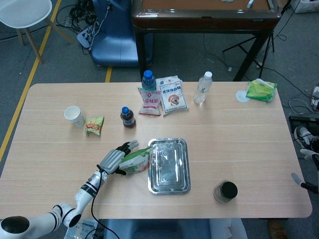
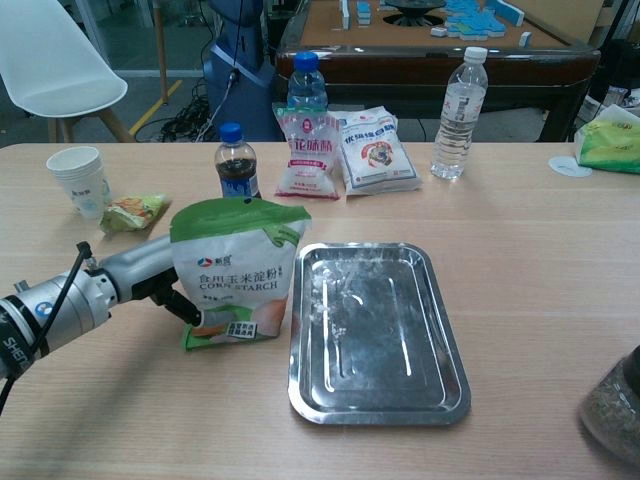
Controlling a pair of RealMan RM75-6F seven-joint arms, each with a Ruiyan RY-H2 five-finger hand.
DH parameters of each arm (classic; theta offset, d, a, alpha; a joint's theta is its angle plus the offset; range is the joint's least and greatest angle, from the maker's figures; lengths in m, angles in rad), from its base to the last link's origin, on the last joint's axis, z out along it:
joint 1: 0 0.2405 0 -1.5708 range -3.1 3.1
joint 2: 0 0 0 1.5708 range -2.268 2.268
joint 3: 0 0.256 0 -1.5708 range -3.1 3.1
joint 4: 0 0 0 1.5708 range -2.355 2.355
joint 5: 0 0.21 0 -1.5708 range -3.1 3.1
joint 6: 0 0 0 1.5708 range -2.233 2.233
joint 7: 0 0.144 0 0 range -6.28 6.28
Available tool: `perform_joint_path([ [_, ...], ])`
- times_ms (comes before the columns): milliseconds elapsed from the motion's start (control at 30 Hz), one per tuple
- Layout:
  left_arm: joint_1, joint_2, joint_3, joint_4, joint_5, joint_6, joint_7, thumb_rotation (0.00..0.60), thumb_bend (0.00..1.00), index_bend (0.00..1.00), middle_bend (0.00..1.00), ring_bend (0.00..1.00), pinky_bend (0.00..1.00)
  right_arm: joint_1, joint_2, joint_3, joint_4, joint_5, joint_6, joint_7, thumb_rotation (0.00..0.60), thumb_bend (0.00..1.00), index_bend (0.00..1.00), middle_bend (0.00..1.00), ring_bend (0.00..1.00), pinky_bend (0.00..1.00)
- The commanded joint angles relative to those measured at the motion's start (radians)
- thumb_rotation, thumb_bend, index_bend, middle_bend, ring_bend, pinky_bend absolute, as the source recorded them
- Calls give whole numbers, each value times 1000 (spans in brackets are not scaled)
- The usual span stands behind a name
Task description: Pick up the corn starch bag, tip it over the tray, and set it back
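- Corn starch bag (image 2: 238, 275), at nine o'clock of the tray (image 2: 377, 325): "CORN STARCH" beneath a line of Chinese characters and a small logo.
- Pink snack bag (image 2: 309, 156), at twelve o'clock: large Chinese characters, too small to read surely.

Left arm is reaching in low from the bottom-left, left hand (image 1: 114, 159) is releasing the corn starch bag (image 2: 238, 270), fingers (image 2: 185, 309) opened beside it. Right hand is partly visible at the right edge.
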Motion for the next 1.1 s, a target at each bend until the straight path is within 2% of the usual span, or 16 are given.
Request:
perform_joint_path([
  [33, 7, 39, -1, -57, -6, -6, 28, 600, 249, 0, 9, 0, 138, 0, 0, 0, -1, -1, 1, -1, 600, 73, 309, 410, 227, 212],
  [400, 47, 164, 17, -255, -23, 1, 138, 600, 246, 0, 0, 0, 89, 4, -2, -1, -5, -9, -1, -4, 600, 73, 309, 410, 227, 211],
  [800, 138, 338, 12, -396, -104, 63, 275, 600, 246, 0, 0, 0, 89, 16, 2, -4, -16, -32, -7, -8, 600, 73, 309, 410, 227, 212],
  [1100, 318, 423, 3, -475, -157, 304, 340, 600, 246, 0, 0, 0, 89, 47, -3, -35, -2, -80, -64, 26, 600, 73, 309, 410, 227, 212],
])
